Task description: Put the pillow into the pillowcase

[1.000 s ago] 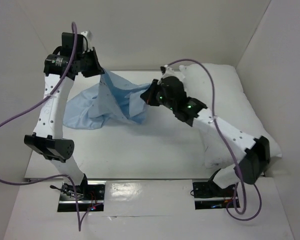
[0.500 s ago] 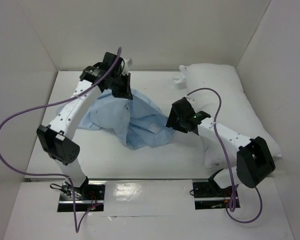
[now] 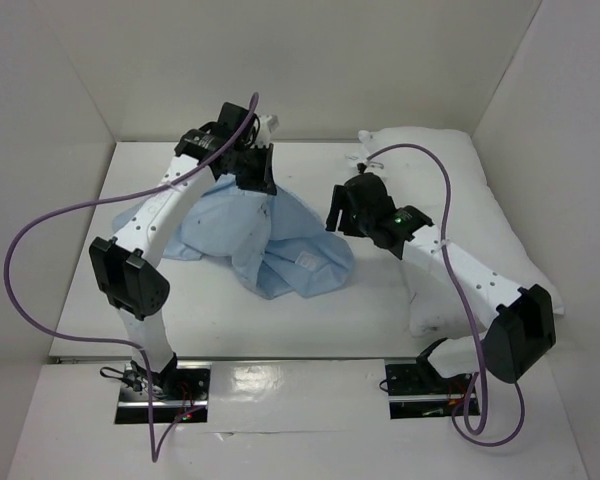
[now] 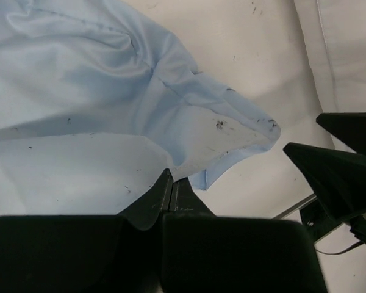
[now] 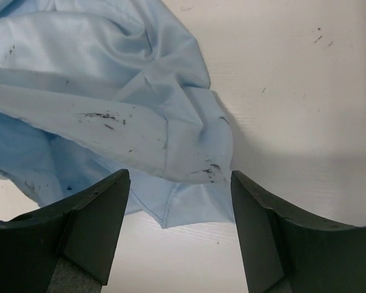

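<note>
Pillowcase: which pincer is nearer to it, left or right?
Left. The left pincer is shut on the pillowcase, pinching its fabric at the top of the heap. The right pincer stands open by the heap's right side, gripping nothing.

The table (image 3: 310,310) carries pillow (image 3: 450,180) at right — pillowcase (image 3: 300,250), perhaps part-lifted, left.

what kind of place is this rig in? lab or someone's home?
Most likely a lab test cell, not a home: plain white walls box in a white table, the left arm and right arm are bolted at its near edge trailing purple cables, with a pillow and pillowcase as props.
</note>
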### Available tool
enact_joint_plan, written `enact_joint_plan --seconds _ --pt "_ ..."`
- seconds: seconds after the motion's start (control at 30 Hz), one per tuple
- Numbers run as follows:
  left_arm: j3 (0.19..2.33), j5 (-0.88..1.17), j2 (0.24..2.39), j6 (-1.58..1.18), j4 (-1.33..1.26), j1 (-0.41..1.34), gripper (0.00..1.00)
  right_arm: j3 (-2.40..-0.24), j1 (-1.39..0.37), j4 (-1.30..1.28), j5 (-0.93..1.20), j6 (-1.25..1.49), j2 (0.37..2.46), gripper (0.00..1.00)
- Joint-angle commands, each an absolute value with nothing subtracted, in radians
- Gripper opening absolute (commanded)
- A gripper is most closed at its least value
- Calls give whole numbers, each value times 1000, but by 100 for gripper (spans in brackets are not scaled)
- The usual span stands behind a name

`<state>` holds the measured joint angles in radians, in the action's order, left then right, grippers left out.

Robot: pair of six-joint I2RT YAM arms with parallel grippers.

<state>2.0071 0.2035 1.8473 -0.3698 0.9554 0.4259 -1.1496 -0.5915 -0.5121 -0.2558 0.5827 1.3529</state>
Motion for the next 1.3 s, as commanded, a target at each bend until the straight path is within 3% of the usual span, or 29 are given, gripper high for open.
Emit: enact_joint_plan --seconds 0.0,0.1,0.17,0.27,0.47,0.6,0.67,0.73,0.87,1.07,1.2,1.23,1.27 --pt "1938 223 1754 -330 946 449 0 -1198 -598 -500 -272 528 1341 74" --pt "1914 198 1727 -341 946 449 0 -1219 -598 -517 -334 517 1331 76" --pt "1914 198 1727 -341 946 449 0 -1247 -577 -549 -388 489 1331 85" --pt "1925 183 1739 -351 946 449 0 -1336 -499 -607 -463 440 1406 90" --pt "2015 193 1824 -371 946 431 0 -1552 -410 -666 -688 411 1682 92" --pt "2068 204 1879 -371 959 422 0 -1770 -362 -747 -765 391 1912 92" --pt "2068 204 1879 -371 959 422 0 -1937 -350 -820 -724 371 2009 87" --pt "2059 181 1879 -371 959 422 0 -1889 -376 -754 -598 322 1959 87" --pt "2049 169 1870 -371 959 381 0 -1764 -370 -583 -551 285 1890 92" --pt "1947 110 1954 -423 891 371 0 -1960 -341 -747 -903 310 2078 99" --pt "1947 110 2094 -482 879 362 0 -1970 -298 -738 -928 322 2152 99" --pt "1956 100 2146 -498 879 362 0 -1979 -287 -738 -919 322 2169 98" --pt "1974 100 2170 -508 870 362 0 -1979 -287 -738 -888 322 2199 87"
